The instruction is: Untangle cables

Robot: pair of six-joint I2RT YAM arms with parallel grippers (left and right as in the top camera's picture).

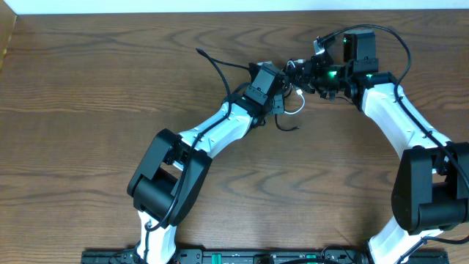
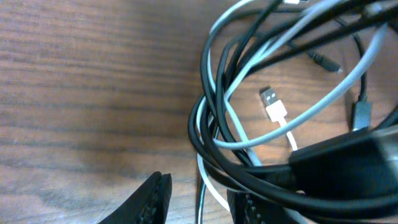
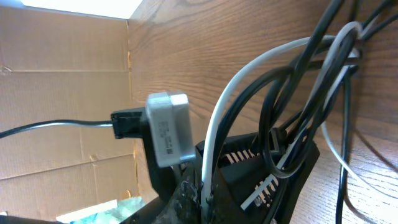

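My left gripper [image 2: 199,202] stands loosely parted astride one white strand just beside the right gripper [image 1: 300,73], which is clenched on the cables [image 3: 216,124] hanging from it: light, limp, slippery, best pinched, I judge, at a free outer loop.

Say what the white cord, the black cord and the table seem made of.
Thin white cord: probably a flexible plastic jacket, matte, bending in smooth loops. Thin black cord: the same, slightly glossy. Brown table: wood or wood-look laminate, visible grain.
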